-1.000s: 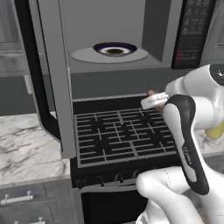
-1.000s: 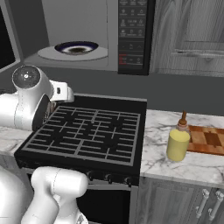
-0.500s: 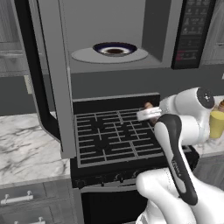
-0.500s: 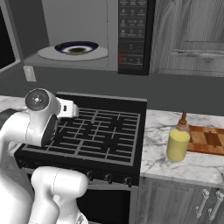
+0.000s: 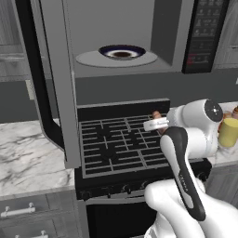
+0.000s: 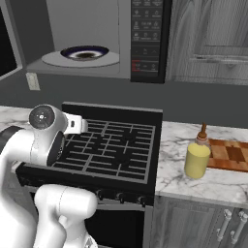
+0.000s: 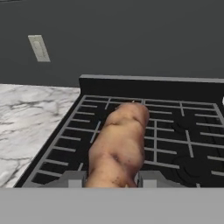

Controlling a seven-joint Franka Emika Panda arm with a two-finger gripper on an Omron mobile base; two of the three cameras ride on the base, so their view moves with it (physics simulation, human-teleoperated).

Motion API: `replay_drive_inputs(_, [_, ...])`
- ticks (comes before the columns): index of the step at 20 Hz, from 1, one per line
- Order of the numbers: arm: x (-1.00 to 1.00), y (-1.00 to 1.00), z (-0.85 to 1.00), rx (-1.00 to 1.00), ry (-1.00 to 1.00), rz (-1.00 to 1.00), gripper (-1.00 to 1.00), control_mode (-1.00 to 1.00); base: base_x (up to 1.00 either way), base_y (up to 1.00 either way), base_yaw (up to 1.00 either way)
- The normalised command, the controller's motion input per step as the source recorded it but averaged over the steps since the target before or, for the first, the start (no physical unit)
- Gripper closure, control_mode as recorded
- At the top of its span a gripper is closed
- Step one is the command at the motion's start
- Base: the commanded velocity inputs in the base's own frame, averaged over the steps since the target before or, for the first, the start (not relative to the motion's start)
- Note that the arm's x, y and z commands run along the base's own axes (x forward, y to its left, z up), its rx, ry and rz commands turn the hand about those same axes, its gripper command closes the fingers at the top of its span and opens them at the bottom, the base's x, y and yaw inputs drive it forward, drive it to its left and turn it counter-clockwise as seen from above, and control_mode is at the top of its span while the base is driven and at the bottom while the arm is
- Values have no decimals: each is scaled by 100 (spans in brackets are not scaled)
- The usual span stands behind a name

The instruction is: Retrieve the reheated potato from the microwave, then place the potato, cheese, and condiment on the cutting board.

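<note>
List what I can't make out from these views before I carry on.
- Cheese: not identifiable; small shapes behind the arm at the right edge, left base view.
- Cutting board: cut off by right edge, right base view.
- Pincer contact: potato covers the inner faces of its fingers, hand view.

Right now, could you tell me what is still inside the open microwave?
Inside the microwave, a dark-rimmed plate sits on the turntable. The potato is out, held in the gripper over the stove.

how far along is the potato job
Done: the potato is out of the open microwave, whose plate sits bare. In hand: the pincer holds it over the stove. Left: potato, bottle and cheese onto the board; cheese not seen.
</note>
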Motion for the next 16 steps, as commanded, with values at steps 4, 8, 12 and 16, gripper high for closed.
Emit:
replay_drive_inputs(4, [0,0,0,0,0,0,100,-100,0,0,0])
replay_drive_inputs(8, [0,0,0,0,0,0,100,-100,0,0,0])
replay_drive_inputs(12, [0,0,0,0,0,0,100,-100,0,0,0])
replay_drive_inputs(16, [0,0,0,0,0,0,100,-100,0,0,0])
